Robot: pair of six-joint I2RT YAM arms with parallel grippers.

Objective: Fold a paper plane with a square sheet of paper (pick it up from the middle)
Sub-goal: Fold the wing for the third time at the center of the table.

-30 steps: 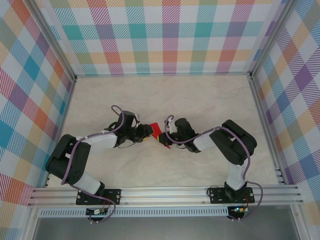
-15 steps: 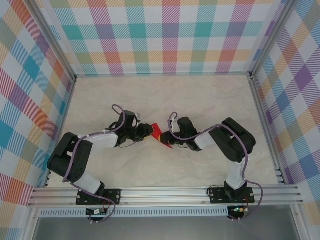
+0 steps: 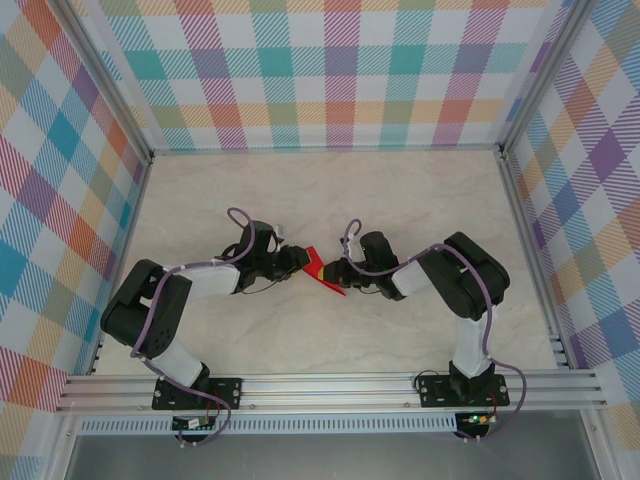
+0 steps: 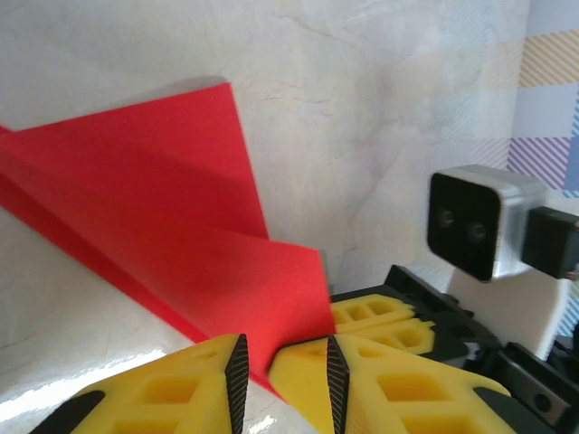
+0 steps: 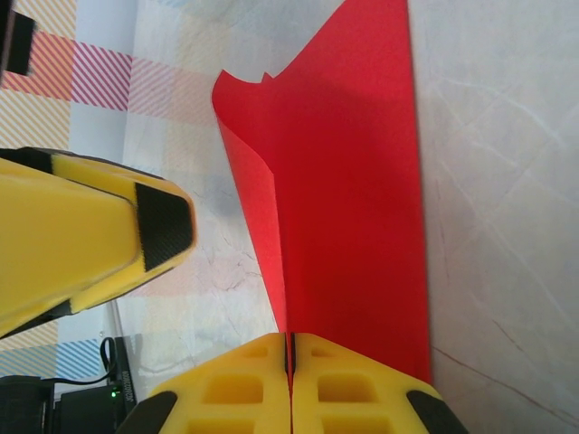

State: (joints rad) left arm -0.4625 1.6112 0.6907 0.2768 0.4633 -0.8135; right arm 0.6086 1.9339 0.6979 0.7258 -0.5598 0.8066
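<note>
The square sheet of paper point(image 3: 322, 268) is bright red and folded into a creased, pointed shape, held between the two grippers at mid-table. My right gripper point(image 5: 289, 339) is shut on its folded edge, and the red paper point(image 5: 353, 181) fans away from the pads. My left gripper point(image 4: 285, 362) faces it from the left with its jaws narrowly apart. A corner of the red paper point(image 4: 181, 208) dips into that gap. In the top view the left gripper point(image 3: 297, 260) and right gripper point(image 3: 336, 272) almost meet at the paper.
The marble-look table point(image 3: 400, 200) is fenced by checked walls point(image 3: 330, 70) and a metal rail point(image 3: 330, 390) at the near edge. The right arm's fingers point(image 4: 380, 316) and its camera block point(image 4: 475, 221) sit very close to my left fingertips.
The left jaws have narrowed around the paper's corner. Both grippers have crept slightly away from the near edge, and the right gripper has stayed shut on the fold.
</note>
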